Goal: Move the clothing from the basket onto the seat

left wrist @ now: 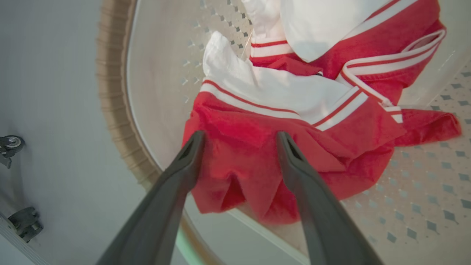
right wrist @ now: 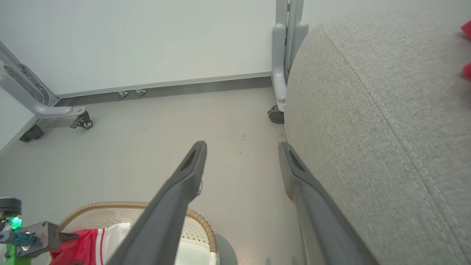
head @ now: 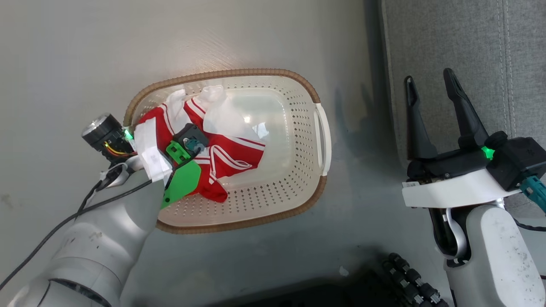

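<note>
The basket (head: 318,128) stands on the floor, left of the seat (head: 469,42). The clothing (head: 232,155), red with white stripes and white lining, lies bunched in the basket's left half. My left wrist (head: 187,147) hangs over that heap, hiding its fingers from the head camera. In the left wrist view my left gripper (left wrist: 240,136) is open, its fingertips (left wrist: 197,141) down at a red fold of the clothing (left wrist: 254,158) near the basket rim (left wrist: 114,103). My right gripper (head: 428,83) is open and holds nothing, raised over the seat's left edge.
In the right wrist view my right gripper (right wrist: 241,145) points over bare floor between the basket (right wrist: 200,222) and the seat (right wrist: 368,110). A wheeled metal frame (right wrist: 283,73) and a caster (right wrist: 82,121) stand by the far wall. Two red patches (right wrist: 466,29) show on the seat.
</note>
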Available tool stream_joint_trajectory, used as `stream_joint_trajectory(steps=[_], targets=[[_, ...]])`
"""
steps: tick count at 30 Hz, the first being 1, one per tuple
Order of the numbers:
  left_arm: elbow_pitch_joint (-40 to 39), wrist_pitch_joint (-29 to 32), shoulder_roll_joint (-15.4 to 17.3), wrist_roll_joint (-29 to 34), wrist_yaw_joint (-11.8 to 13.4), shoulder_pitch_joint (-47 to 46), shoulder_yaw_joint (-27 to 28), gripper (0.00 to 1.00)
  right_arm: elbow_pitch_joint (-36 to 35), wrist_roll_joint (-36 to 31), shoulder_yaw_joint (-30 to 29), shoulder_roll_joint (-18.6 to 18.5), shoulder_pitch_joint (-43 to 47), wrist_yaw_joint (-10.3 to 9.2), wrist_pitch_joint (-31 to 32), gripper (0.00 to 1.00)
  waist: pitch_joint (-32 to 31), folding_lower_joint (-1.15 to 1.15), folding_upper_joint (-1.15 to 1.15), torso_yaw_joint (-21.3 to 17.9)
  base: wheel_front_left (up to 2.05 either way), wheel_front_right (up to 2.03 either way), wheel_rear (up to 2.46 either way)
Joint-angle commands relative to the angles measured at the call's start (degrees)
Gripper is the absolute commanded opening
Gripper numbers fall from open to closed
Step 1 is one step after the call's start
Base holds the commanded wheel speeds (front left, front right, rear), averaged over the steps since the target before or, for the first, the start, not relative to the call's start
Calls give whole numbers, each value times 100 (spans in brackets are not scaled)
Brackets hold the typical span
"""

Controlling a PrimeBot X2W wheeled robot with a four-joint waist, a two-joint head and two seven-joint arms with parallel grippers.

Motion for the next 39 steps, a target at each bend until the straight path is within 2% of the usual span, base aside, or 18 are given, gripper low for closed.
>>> stream_joint_trajectory(steps=[1, 9, 19, 20, 21, 30, 39], targets=[[38, 73, 99, 48, 32, -140, -44, 100, 35, 44, 28, -8, -98, -2, -52, 100, 213, -1, 0, -150, 0, 0, 0], [103, 425, 255, 194, 25, -323, -285, 100, 188, 155, 155, -9, -248, -2, -171, 100, 431, -1, 0, -253, 0, 0, 0], [125, 985, 491, -102, -102, -275, -182, 100, 332, 279, 284, -9, -360, -2, -309, 100, 620, -1, 0, -420, 0, 0, 0], [128, 1032, 503, -161, -135, -256, -151, 36, 345, 290, 288, -10, -372, -2, -318, 100, 636, -1, 0, -435, 0, 0, 0], [128, 1030, 508, -167, -129, -244, -162, 0, 359, 295, 289, -10, -379, -2, -325, 100, 647, -1, 0, -447, 0, 0, 0], [125, 897, 495, -234, -192, -193, -253, 0, 475, 334, 292, -10, -448, -2, -395, 100, 663, -1, 0, -531, 0, 0, 0], [123, -95, 375, -633, -360, -172, -87, 0, 541, 307, 236, -11, -476, -2, -441, 100, 454, -1, 0, -468, 0, 0, 0]])
